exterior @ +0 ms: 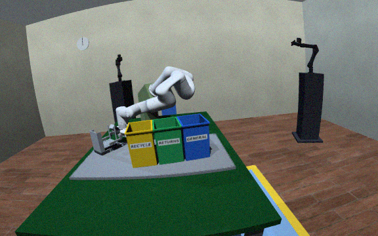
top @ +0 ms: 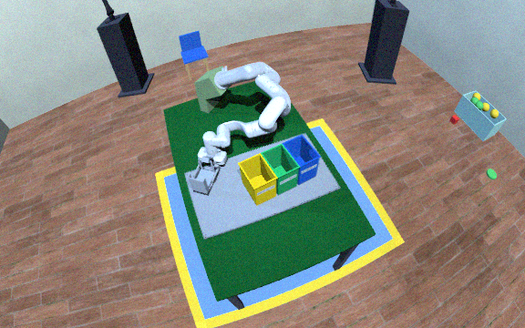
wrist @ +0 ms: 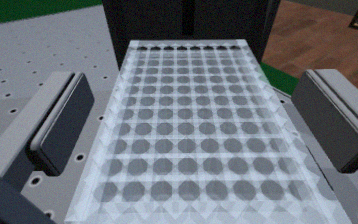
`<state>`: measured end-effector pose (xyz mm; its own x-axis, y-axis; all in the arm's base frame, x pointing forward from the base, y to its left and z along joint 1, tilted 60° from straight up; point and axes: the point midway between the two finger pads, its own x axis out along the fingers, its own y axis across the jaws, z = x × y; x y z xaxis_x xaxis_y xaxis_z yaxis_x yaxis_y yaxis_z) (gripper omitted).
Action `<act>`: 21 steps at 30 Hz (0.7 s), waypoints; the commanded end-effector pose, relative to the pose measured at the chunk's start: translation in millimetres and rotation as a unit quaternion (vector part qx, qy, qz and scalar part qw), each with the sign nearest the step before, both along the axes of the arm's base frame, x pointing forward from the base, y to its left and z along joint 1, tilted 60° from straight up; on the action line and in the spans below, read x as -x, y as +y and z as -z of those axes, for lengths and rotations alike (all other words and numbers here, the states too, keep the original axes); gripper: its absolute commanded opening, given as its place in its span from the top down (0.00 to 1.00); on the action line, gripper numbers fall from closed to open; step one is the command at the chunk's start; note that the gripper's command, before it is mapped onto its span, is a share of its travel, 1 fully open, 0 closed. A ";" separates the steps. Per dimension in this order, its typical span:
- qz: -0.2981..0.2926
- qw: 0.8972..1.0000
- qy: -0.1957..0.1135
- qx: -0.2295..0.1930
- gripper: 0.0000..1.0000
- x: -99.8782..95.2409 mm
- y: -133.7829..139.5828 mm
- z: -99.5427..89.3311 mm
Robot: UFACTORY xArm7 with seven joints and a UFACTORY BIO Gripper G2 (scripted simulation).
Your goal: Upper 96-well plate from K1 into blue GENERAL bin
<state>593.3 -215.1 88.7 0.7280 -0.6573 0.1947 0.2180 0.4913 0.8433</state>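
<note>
The stack rack K1 stands at the left of the grey board; its tall dark wall is behind the plate in the wrist view. A clear 96-well plate lies flat in it. The lower plate cannot be told apart beneath it. My gripper is partly open, its fingers on either side of the plate with gaps on both sides, holding nothing. The blue GENERAL bin stands upright at the right end of the bin row.
The green RETURNS bin and yellow RECYCLE bin stand upright between K1 and the blue bin. All three bins are close together. The grey board lies on the green table.
</note>
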 end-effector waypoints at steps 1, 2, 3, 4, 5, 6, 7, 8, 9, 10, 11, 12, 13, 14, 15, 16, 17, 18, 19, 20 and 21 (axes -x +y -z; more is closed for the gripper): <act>0.002 1.000 0.000 0.001 0.63 -0.1 -1.1 -0.2; 0.002 1.000 0.000 0.001 0.63 -0.1 -1.1 -0.2; 0.002 1.000 0.000 0.001 0.63 -0.1 -1.1 -0.1; 0.002 1.000 0.000 0.001 0.63 -0.1 -1.2 -0.1; 0.002 1.000 0.000 0.001 0.63 -0.1 -1.2 -0.1; 0.002 1.000 0.000 0.001 0.63 -0.1 -1.2 -0.1; 0.002 1.000 0.000 0.001 0.63 -0.2 -1.1 -0.1; 0.002 1.000 0.000 0.001 0.63 -0.1 -1.2 -0.2; 0.002 1.000 0.000 0.001 0.63 -0.1 -1.2 -0.2; 0.002 1.000 0.000 0.001 0.63 -0.1 -1.2 -0.2; 0.002 1.000 0.000 0.001 0.63 -0.1 -1.2 -0.2; 0.002 1.000 0.000 0.001 0.63 -0.1 -1.2 -0.2; 0.002 1.000 0.000 0.001 0.63 -0.1 -1.2 -0.2; 0.002 1.000 0.000 0.001 0.63 -0.1 -1.2 -0.2; 0.002 1.000 0.000 0.001 0.63 -0.1 -1.2 -0.2; 0.002 1.000 0.000 0.001 0.63 -0.1 -1.2 -0.2; 0.002 1.000 0.000 0.001 1.00 -0.1 -1.2 -0.2; 0.002 1.000 0.000 0.001 1.00 -0.1 -1.2 -0.2; 0.002 1.000 0.000 0.001 1.00 -0.1 -1.2 -0.2; 0.002 1.000 0.000 0.001 1.00 -0.1 -1.2 -0.2; 0.002 1.000 0.000 0.001 1.00 -0.1 -1.2 -0.2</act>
